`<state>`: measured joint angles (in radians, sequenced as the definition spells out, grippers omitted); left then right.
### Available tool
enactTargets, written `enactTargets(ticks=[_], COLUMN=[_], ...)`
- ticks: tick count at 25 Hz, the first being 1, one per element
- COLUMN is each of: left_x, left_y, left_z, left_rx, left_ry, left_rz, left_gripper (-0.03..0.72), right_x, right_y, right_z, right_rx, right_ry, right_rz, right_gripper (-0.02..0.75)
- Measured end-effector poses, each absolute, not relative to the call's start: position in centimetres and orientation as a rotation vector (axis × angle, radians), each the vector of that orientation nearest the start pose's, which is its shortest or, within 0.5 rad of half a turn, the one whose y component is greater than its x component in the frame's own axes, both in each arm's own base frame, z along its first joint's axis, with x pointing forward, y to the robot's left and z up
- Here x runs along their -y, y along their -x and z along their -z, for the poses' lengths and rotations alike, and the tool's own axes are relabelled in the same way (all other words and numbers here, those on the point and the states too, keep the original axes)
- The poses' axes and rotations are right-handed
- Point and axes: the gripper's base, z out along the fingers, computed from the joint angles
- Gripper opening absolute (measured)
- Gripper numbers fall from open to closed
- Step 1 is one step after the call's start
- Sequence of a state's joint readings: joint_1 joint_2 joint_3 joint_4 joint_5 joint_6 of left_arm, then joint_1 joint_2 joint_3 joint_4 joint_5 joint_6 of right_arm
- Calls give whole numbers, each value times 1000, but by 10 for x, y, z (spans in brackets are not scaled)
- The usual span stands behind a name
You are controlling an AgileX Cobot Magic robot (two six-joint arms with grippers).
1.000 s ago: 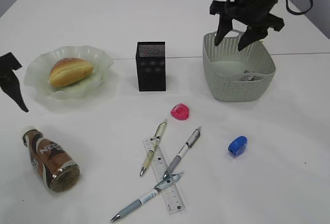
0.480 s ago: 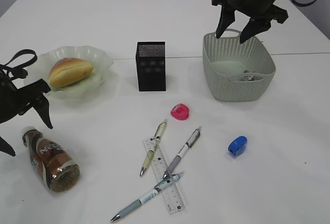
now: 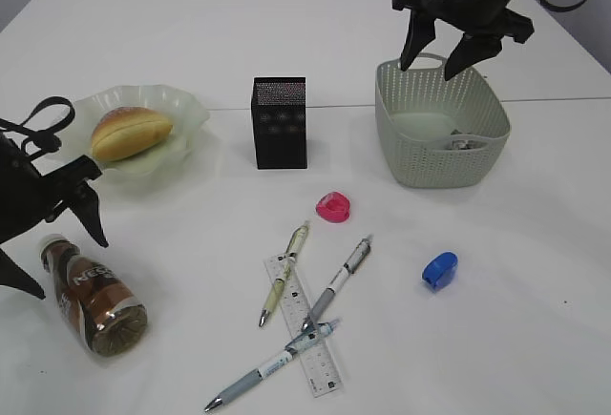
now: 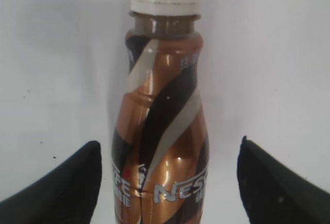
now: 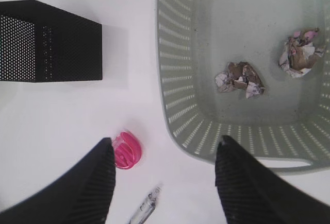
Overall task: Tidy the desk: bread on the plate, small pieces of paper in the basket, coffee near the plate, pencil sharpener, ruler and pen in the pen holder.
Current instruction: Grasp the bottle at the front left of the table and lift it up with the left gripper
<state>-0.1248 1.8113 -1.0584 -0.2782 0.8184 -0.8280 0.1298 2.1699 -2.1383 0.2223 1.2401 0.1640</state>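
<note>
1. Fingers of left gripper spread wide either side of the coffee, flanking the bottle in the left wrist view without touching it; bottle lying on its side on the desk, below the plate, cap toward the gripper
2. Bread already on the plate; coffee step judged in hand
3. Pen holder upright mid-desk, nothing seen in it; ruler and three pens lying crossed in front, pink sharpener and blue sharpener near
4. Right gripper hanging above the basket, jaws parted and empty; two paper scraps inside
5. Next, by judgement: closing squarely on the bottle's body, then standing it beside the plate
</note>
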Motion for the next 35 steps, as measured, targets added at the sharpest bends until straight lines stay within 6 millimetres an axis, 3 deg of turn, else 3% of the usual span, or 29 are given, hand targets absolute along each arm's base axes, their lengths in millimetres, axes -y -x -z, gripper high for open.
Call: enactTargets(ticks=[8, 16, 25, 35], left_x=[39, 44, 44, 44], left_y=[-320, -327, -335, -336], left_z=[-158, -146, -146, -127], left_rx=[-2897, -2952, -2934, -2993], left_ry=[1339, 1310, 1298, 1292], left_rz=[366, 443, 459, 428], left_gripper=[593, 592, 586, 585], right_x=[-80, -80, -80, -80], right_y=[-468, -468, -468, -468], right_z=[-288, -288, -288, -288], right_rx=[-2767, -2767, -2767, -2767], right_ry=[-85, -82, -77, -68], right_rz=[-386, -386, -385, -383], right_gripper=[452, 452, 451, 451])
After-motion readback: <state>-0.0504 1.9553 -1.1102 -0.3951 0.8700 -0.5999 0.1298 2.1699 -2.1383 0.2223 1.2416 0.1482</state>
